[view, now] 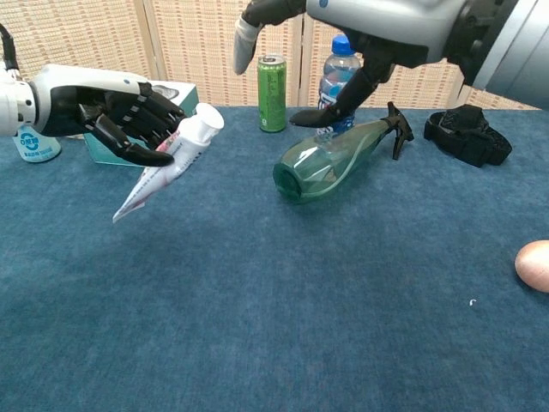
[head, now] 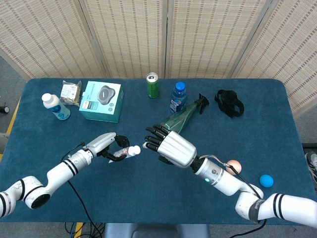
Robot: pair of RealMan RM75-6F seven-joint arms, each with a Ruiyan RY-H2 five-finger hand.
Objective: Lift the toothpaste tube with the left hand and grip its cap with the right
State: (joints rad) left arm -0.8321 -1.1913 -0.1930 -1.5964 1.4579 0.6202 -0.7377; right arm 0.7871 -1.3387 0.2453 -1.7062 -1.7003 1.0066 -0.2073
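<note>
Left hand (view: 111, 116) clamped on toothpaste tube (view: 167, 167), raised off the worktop. Right hand (head: 168, 146) spread empty just beside the cap (view: 204, 125). Risk: closing misaligned could knock the tube loose.

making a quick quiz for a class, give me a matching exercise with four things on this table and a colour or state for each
Things:
1. toothpaste tube
2. spray bottle
3. soda can
4. right hand

States:
A. upright, green
B. open, close to the cap but not touching it
C. held off the table by the left hand
D. lying on its side

Pairs: 1-C, 2-D, 3-A, 4-B
</note>
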